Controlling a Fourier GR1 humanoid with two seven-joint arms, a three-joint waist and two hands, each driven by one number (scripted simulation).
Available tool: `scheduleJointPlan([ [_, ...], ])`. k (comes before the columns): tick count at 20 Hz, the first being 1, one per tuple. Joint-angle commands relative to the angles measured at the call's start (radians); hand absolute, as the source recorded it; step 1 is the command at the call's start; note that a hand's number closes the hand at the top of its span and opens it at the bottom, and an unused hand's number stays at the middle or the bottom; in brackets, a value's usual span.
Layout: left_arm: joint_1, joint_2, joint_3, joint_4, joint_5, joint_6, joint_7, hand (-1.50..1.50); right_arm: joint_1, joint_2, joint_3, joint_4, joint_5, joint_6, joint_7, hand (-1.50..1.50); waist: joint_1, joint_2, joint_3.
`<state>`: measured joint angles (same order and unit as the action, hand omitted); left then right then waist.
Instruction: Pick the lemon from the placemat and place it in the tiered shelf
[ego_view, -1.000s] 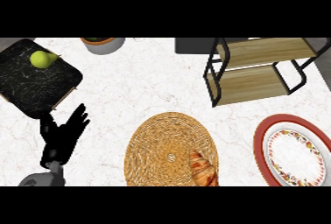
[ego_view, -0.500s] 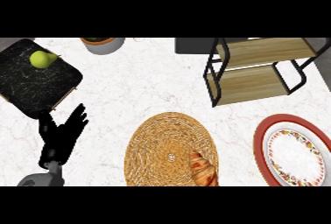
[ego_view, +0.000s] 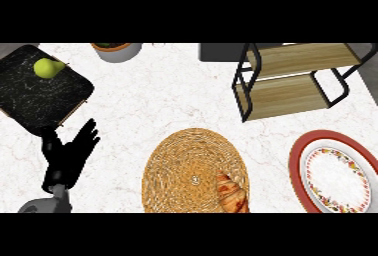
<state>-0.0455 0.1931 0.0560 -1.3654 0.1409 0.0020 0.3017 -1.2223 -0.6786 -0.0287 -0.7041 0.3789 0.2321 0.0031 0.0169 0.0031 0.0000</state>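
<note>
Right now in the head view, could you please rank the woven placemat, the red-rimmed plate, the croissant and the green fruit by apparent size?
1. woven placemat
2. red-rimmed plate, though cut off at the right edge
3. croissant, also partly cut off
4. green fruit, smallest

Bare counter (ego_view: 170, 95) between black tray (ego_view: 37, 95) and tiered shelf (ego_view: 295, 80); woven placemat (ego_view: 193, 170) nearer.

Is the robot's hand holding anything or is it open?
Open. The left hand shows spread, straight fingers over the white counter, with nothing in it. The yellow-green fruit lies apart on the black mat.
</note>
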Motion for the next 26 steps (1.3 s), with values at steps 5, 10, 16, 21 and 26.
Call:
scheduleJointPlan([
  [5,0.036,0.02,0.017,-0.001,0.01,-0.041,-0.034,0.0,-0.027,0.063,-0.14,0.029,-0.109,-0.055,0.105,-1.5,-0.005,-0.003,0.0],
  [10,0.003,0.005,0.019,0.009,-0.01,0.004,-0.008,0.0,-0.041,0.044,-0.27,0.086,-0.231,-0.039,0.105,-1.5,-0.008,-0.002,0.0],
  [16,-0.015,0.025,0.036,0.006,0.021,-0.037,0.011,0.0,-0.106,0.023,-0.376,0.142,-0.315,-0.093,0.159,-1.5,-0.002,-0.001,0.0],
  [21,0.012,-0.024,-0.01,0.031,-0.024,-0.019,-0.052,0.0,-0.152,-0.091,-0.388,0.189,-0.252,-0.23,0.17,-1.5,0.011,0.005,0.0],
  [26,-0.003,-0.016,0.008,0.038,-0.01,-0.028,-0.04,0.0,-0.092,-0.164,-0.454,0.247,-0.281,-0.278,0.158,-1.5,0.003,0.005,0.0],
])
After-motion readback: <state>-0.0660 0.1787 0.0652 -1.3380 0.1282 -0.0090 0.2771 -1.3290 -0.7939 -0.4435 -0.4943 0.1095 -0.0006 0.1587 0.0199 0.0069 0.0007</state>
